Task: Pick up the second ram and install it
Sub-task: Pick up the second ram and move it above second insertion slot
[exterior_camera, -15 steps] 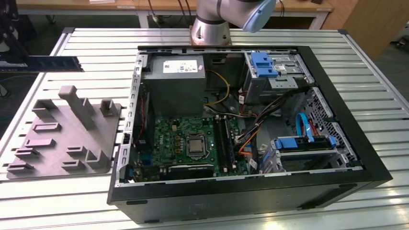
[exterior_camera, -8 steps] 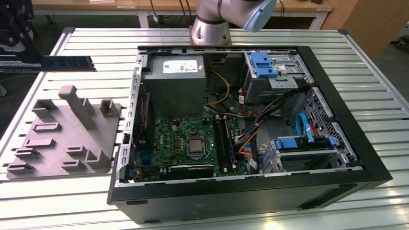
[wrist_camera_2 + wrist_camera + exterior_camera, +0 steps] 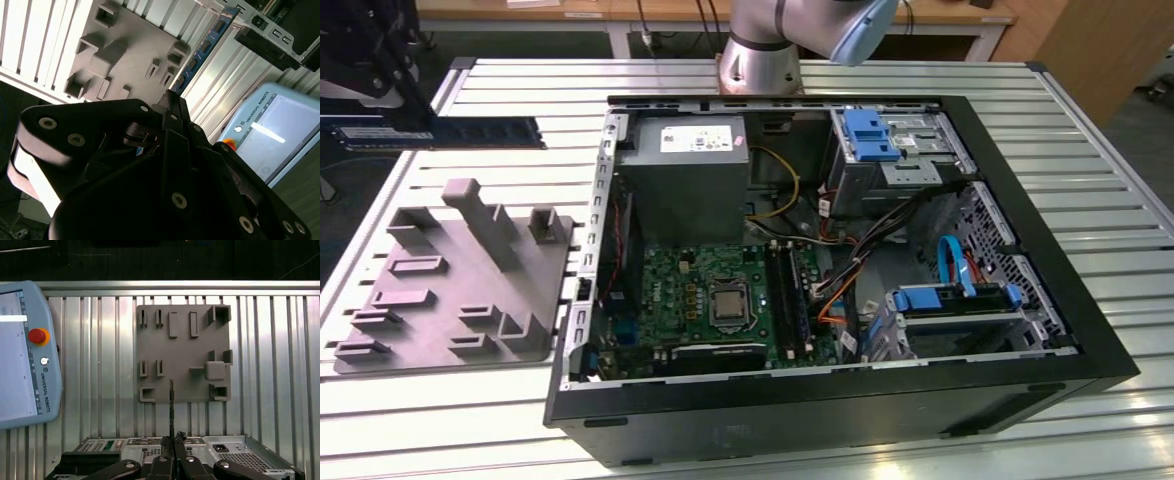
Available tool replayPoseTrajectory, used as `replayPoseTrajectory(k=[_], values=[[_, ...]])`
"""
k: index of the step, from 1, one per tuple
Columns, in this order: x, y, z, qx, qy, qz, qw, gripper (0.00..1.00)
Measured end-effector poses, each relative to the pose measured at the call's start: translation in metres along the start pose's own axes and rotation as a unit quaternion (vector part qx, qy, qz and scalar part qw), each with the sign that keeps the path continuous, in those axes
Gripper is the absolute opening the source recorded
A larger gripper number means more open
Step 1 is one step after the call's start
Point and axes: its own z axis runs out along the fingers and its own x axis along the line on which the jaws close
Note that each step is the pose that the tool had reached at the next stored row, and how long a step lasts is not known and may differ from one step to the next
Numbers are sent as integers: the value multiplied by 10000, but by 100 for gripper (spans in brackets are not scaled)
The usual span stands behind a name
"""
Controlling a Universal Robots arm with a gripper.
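1. The end effector (image 3: pixel 172 440) pinches the second ram (image 3: pixel 171 405) near its middle, held edge-on; this likely keeps its contact edge free.
2. The stick is held over the counter (image 3: pixel 480 440) corner on the exterior view's left, beside the grey fixture block (image 3: pixel 454 275) and apart from the open computer case (image 3: pixel 854 385).

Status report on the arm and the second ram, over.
Gripper jaws shut on the second ram. Ram near the grey slotted block, outside the open computer case. Teach pendant on the table, apart from both.

Silver arm (image 3: pixel 761 50), pale blue cap (image 3: pixel 865 35); black screw-studded claw (image 3: pixel 173 439)
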Motion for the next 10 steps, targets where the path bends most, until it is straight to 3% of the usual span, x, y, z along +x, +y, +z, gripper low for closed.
replayPoseTrajectory(k=[10], values=[[-5,-168,-1,0,-6,0,10000,12]])
